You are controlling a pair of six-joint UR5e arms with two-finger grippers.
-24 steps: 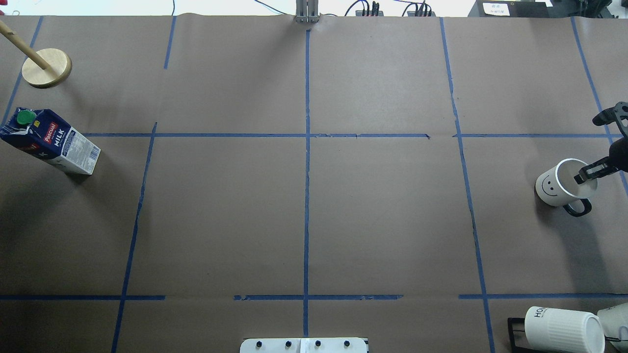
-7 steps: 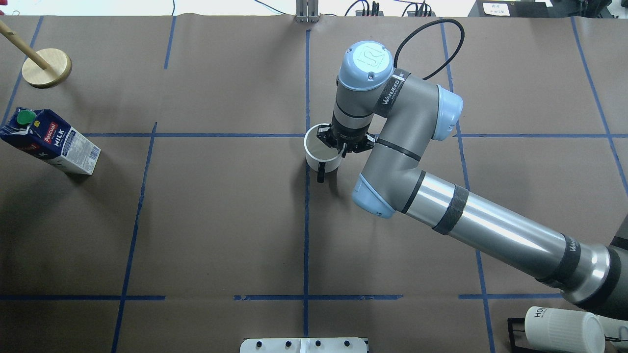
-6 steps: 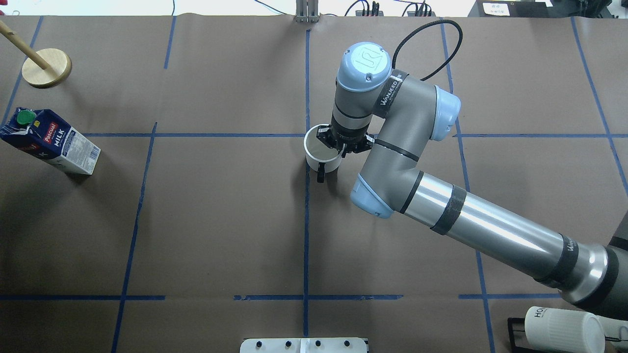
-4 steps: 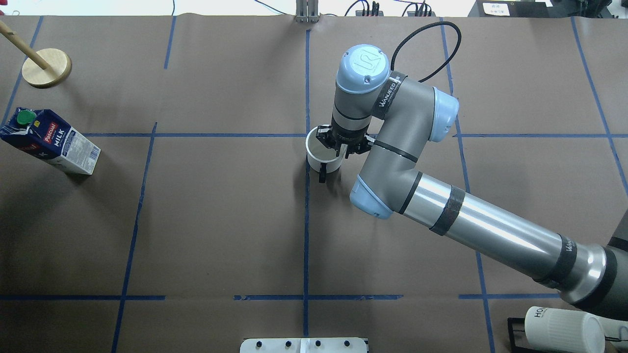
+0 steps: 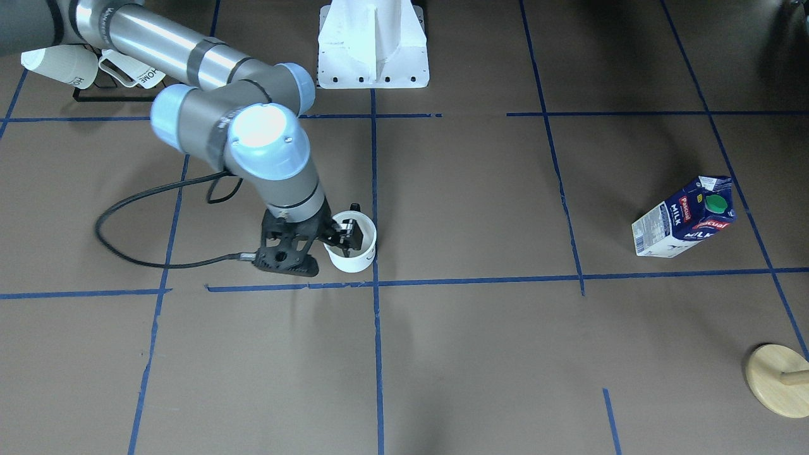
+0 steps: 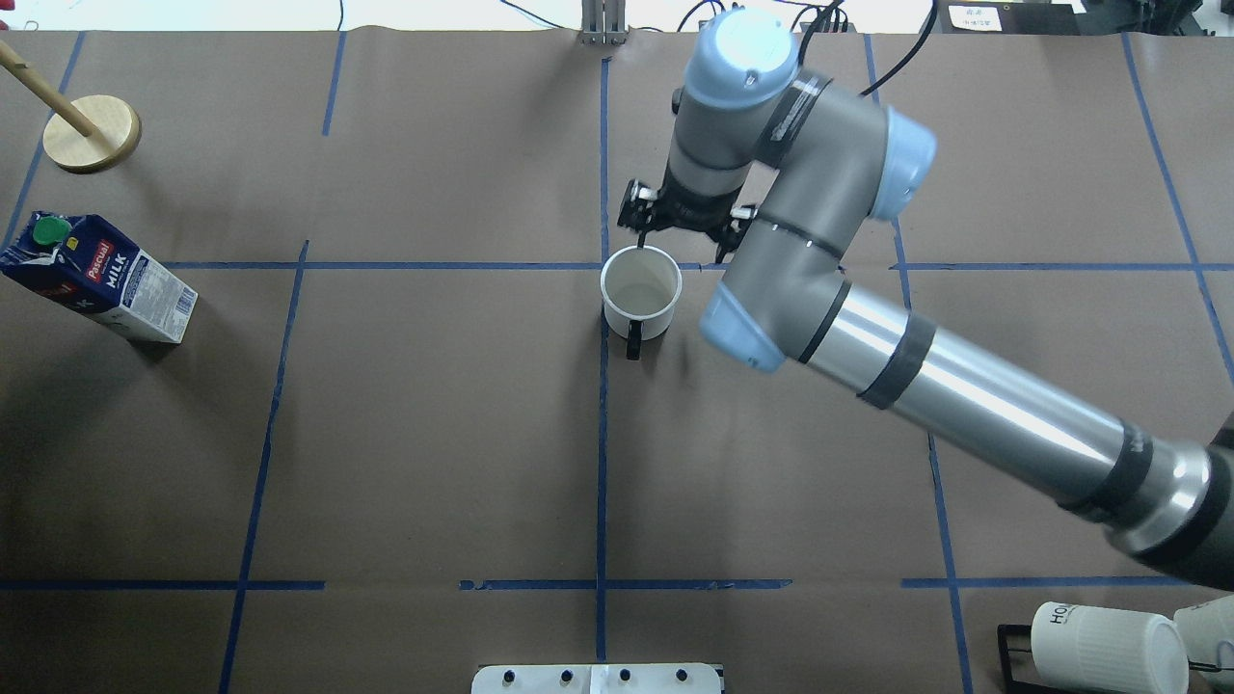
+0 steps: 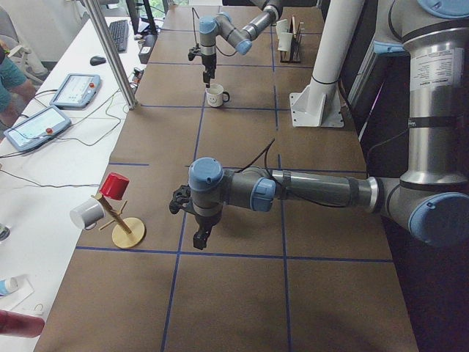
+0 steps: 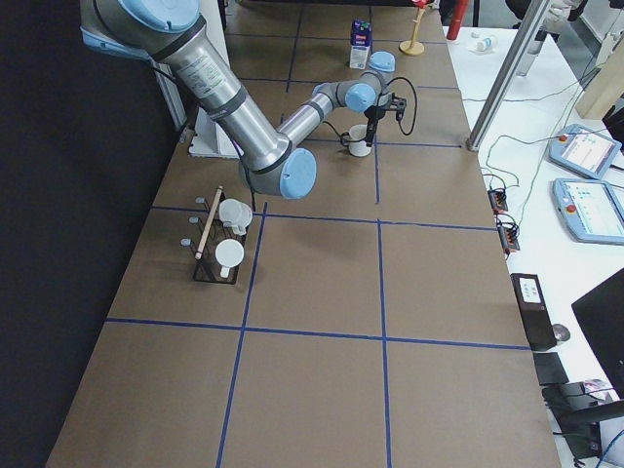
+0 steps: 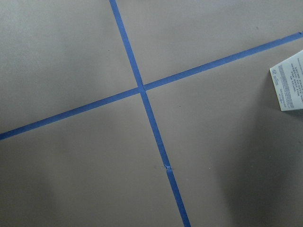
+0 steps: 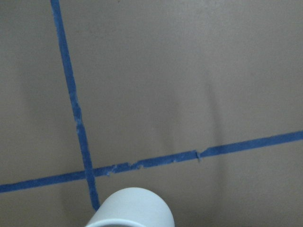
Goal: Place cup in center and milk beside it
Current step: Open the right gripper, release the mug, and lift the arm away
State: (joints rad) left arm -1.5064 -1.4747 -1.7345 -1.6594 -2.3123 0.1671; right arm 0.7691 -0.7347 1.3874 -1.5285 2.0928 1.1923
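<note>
The cup [image 6: 639, 301], white with a dark handle toward the robot, stands upright just right of and nearer than the center crossing [image 6: 603, 266]. It also shows in the front view [image 5: 355, 254] and at the bottom of the right wrist view [image 10: 130, 209]. My right gripper [image 6: 681, 253] is open, raised over the cup's far rim and holding nothing. The milk [image 6: 96, 280] stands at the far left edge, untouched, and its corner shows in the left wrist view [image 9: 288, 87]. My left gripper [image 7: 199, 238] shows only in the exterior left view, so I cannot tell whether it is open or shut.
A wooden mug stand [image 6: 92, 133] is at the back left corner. A black rack with ribbed "HOME" mugs [image 6: 1109, 646] sits at the front right. The right arm's long forearm [image 6: 974, 414] crosses the right half of the table. The robot's white base [image 5: 373, 44] is at the table's near edge.
The right arm carried the cup from the far right to beside the center crossing. In the last half second its gripper let go of the rim and rose. The milk has not moved.
</note>
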